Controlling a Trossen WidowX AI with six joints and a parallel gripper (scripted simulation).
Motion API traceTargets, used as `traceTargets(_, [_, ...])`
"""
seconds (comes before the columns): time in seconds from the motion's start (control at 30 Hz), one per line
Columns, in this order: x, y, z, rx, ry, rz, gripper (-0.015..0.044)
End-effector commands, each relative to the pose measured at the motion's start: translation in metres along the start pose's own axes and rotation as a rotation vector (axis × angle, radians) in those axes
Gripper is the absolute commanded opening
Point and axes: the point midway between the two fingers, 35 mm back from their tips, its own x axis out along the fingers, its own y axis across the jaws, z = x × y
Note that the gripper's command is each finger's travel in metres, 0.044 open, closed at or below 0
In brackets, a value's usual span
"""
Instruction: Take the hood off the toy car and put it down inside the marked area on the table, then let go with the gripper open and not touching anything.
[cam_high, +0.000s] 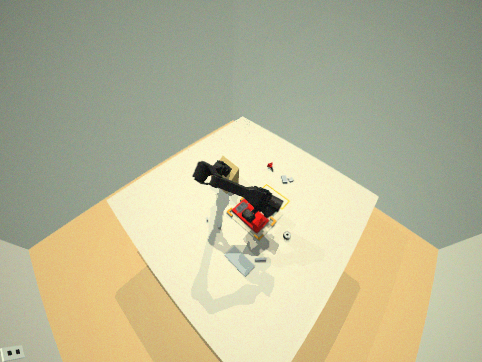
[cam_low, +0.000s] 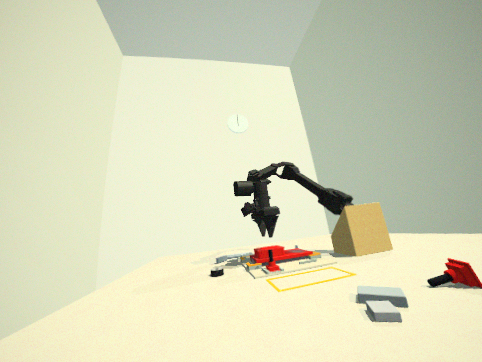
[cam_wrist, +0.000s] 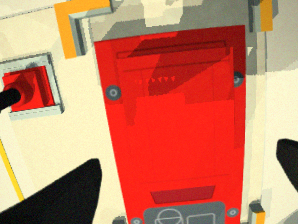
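The toy car's red body (cam_low: 299, 253) (cam_wrist: 106, 56) sits between orange corner brackets. Its hood (cam_high: 260, 223) (cam_low: 267, 253) (cam_wrist: 177, 130) is the raised red block over one end of the body, in front of the grey cockpit. My gripper (cam_low: 267, 236) (cam_wrist: 189, 157) is open and empty, pointing down above the car. In the wrist view its fingertips stand wide on either side of the red body. The marked area is a yellow outline (cam_high: 278, 193) (cam_low: 318, 282) on the table beside the car; one line of it (cam_wrist: 10, 169) shows at the wrist view's left edge.
A red part with a black peg (cam_low: 272, 267) (cam_wrist: 42, 90) stands in a holder beside the car. A wheel (cam_high: 287, 233) (cam_low: 216, 272), grey blocks (cam_high: 285, 179) (cam_low: 382, 296), another red part (cam_high: 270, 165) (cam_low: 460, 274), a grey plate (cam_high: 239, 261) and a tan box (cam_low: 367, 230) stand around.
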Motion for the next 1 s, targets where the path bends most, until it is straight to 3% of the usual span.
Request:
traceTargets(0.0, [0.003,0.0,0.0,-0.004,-0.001,-0.004,0.044])
traceTargets(0.97, [0.021,0.0,0.001,-0.004,-0.001,-0.005,0.044])
